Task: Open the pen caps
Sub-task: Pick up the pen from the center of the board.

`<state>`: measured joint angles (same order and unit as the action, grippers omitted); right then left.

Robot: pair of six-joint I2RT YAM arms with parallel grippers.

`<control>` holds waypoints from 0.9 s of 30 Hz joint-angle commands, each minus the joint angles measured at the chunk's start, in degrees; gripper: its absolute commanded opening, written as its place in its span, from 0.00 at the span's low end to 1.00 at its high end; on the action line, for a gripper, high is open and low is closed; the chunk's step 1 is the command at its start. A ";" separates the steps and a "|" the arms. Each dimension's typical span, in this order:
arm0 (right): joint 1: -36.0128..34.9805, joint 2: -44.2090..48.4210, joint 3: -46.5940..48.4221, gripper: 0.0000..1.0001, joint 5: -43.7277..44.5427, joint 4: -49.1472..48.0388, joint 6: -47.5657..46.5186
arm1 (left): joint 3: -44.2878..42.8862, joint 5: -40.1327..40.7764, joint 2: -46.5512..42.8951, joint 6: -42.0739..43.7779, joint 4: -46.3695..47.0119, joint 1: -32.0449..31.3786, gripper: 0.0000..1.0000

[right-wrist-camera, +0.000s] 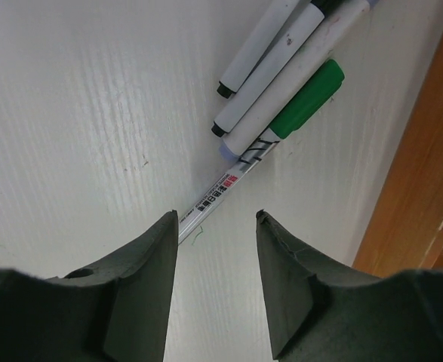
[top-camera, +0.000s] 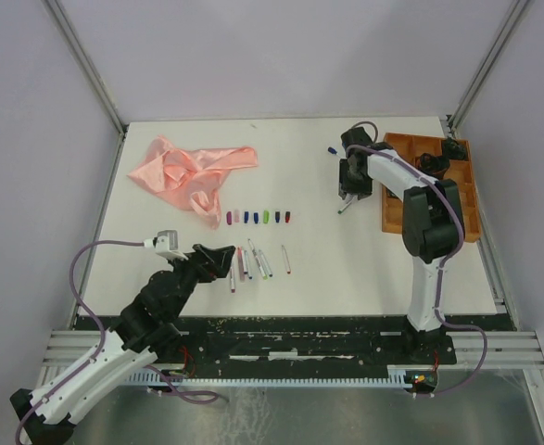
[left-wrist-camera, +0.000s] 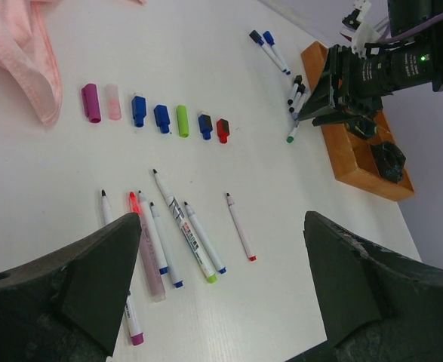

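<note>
A row of stubby plastic pen caps (left-wrist-camera: 182, 121), purple, pink, blue, green and red, lies in the upper middle of the left wrist view. The slim white uncapped pens (left-wrist-camera: 195, 241) lie below them, so much of the job looks done. The step in hand is the other group: white-barrelled pens with caps on (right-wrist-camera: 281, 60), at the top of the right wrist view beside the orange wooden tray (left-wrist-camera: 355, 167). The right hand (right-wrist-camera: 216, 219) hovers over the green-capped pen (right-wrist-camera: 304, 105), jaws partly apart, holding nothing. The left hand (left-wrist-camera: 223, 220) gapes wide and empty above the white bench (top-camera: 346, 269). Next, the right hand probably must drop and pinch that barrel, while the left crosses over for the cap.
</note>
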<state>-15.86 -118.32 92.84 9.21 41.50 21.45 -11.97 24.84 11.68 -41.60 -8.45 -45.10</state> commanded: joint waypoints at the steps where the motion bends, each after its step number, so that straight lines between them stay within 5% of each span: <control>1: 0.56 -2.09 1.97 0.51 -0.04 0.41 3.20 | -0.05 -0.20 0.89 -2.25 2.88 0.05 0.94; 27: 3.16 0.62 -7.07 0.29 -2.63 -0.10 3.67 | -0.99 0.09 -1.36 -2.34 -0.16 0.08 0.94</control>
<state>-13.58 -120.36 89.03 7.03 40.23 24.36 -11.92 24.86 11.44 -42.13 -8.80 -45.10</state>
